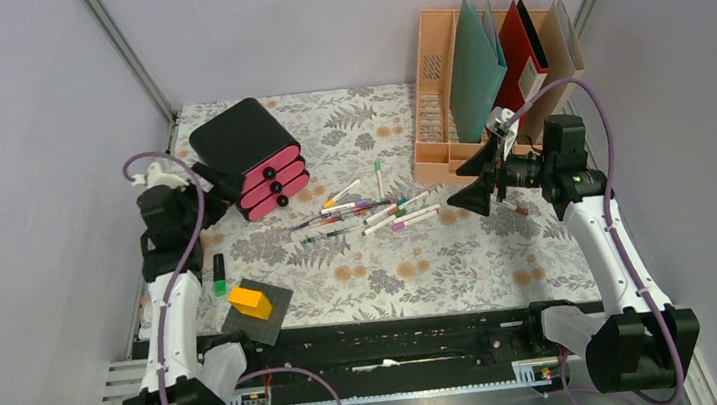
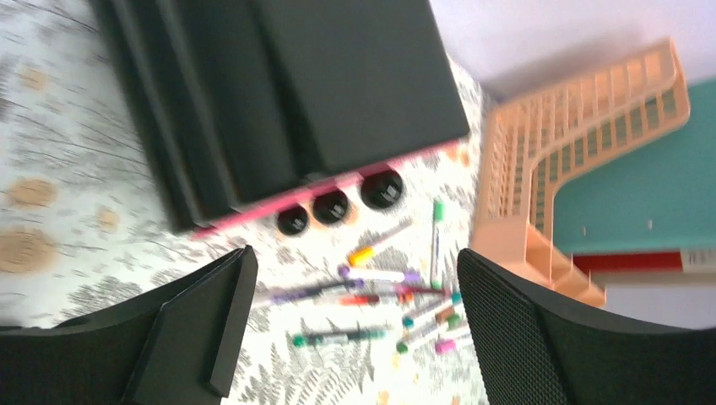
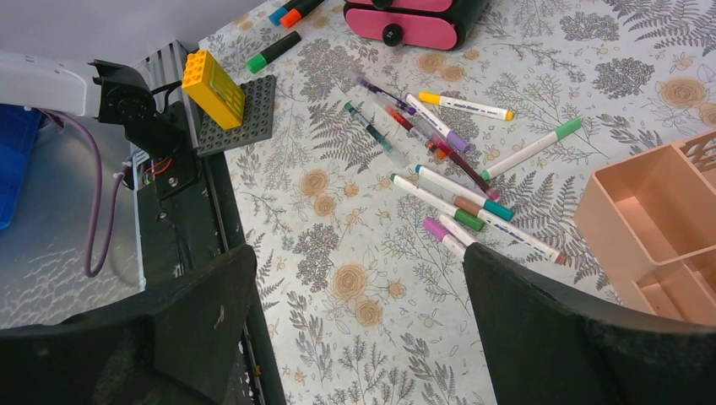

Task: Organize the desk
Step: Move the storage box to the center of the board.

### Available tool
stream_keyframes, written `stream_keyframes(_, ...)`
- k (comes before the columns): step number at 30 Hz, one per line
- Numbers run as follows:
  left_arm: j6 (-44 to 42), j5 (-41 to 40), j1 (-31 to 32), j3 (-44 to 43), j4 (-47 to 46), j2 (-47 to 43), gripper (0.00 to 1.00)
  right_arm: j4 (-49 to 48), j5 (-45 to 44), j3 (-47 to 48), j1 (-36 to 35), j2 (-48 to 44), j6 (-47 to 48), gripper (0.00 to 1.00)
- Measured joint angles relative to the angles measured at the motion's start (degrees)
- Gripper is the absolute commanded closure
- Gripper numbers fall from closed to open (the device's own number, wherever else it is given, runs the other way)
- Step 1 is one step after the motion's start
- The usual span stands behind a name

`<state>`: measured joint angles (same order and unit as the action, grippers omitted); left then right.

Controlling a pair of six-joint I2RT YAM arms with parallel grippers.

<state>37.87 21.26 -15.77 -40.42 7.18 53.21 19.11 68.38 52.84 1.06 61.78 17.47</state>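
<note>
Cloth-covered desk (image 1: 462,272): fern-and-flower tabletop spanning the middle of the top view, between both arms and the back wall.
Already tidy: folders (image 1: 476,69) stand upright in the peach file rack (image 1: 435,104) at the far right. The black drawer box (image 1: 248,149) sits at the far left, and its 3 pink fronts look flush.
Loose items: markers (image 1: 376,211) lie scattered mid-desk between box and rack. 1 green marker (image 1: 218,274) lies apart near the left edge. A yellow brick (image 1: 249,301) sits on a grey baseplate (image 1: 276,320) at the near-left corner.
Rack compartments: the small front trays (image 3: 642,211) look empty, so they are a likely home for the markers.
Left gripper (image 2: 355,278): jaws spread wide with nothing between them, just beside the drawer box.
Right gripper (image 3: 359,270): jaws spread wide and empty, above the cloth, just right of the markers and near the rack's front.
Progress: early, by my reading. No marker is sorted yet, and neither gripper holds anything.
Remaining: gather the markers, then place the stray green marker and the brick.
</note>
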Motion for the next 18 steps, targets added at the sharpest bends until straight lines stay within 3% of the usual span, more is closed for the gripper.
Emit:
stream_keyframes(5, -1.18, -6.23, 13.9, -0.33, 3.52, -1.03, 0.06, 0.33, -0.31, 0.0, 0.0, 0.2, 0.59, 0.0)
stream_keyframes(10, -0.07, -19.65, 27.06, -1.57, 4.24, 1.6, 0.07, 1.09, -0.52, 0.0, 0.0, 0.37, 1.09, 0.0)
stream_keyframes(16, 1.81, -31.71, 32.98, -5.25, 4.85, 10.27, 0.12, 1.4, -1.51, 0.0, 0.0, 0.96, 1.75, 0.0)
stream_keyframes(18, 2.29, -34.8, 33.66, -6.51, 5.11, 13.03, 0.2, 1.49, -1.64, 0.0, 0.0, 1.2, 1.88, 0.0)
